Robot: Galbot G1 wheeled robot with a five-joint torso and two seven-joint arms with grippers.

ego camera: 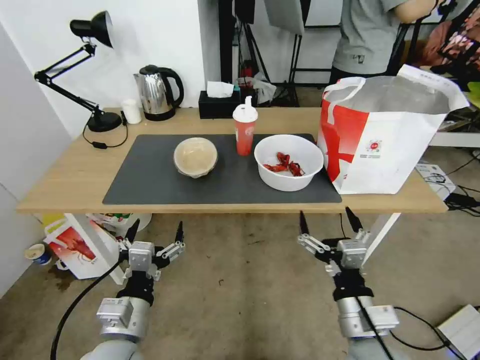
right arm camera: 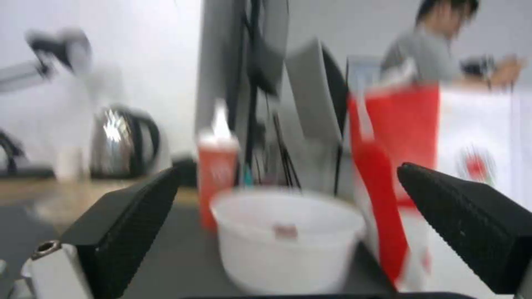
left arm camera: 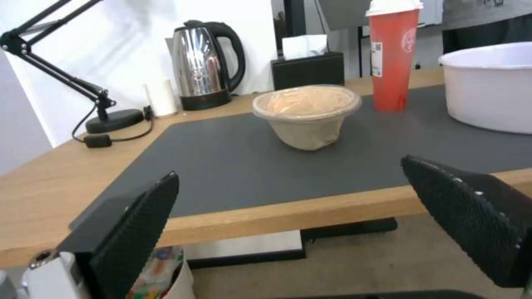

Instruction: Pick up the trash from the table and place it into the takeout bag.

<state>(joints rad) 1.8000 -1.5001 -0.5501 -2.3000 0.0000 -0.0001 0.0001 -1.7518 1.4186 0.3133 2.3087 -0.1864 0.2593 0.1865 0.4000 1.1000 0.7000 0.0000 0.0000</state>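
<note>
Both arms reach forward at low height, side by side and well apart, wrists straight. The left gripper [ego camera: 155,231] points ahead with its two black fingers [left arm camera: 136,232] spread wide. The right gripper [ego camera: 329,220] holds the same pose, its fingers [right arm camera: 471,224] likewise parted, gripping nothing.

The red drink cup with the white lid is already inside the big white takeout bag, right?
No. In the head view the red drink cup stands on the table's grey mat, between the beige bowl and the white bowl, outside the takeout bag.
</note>
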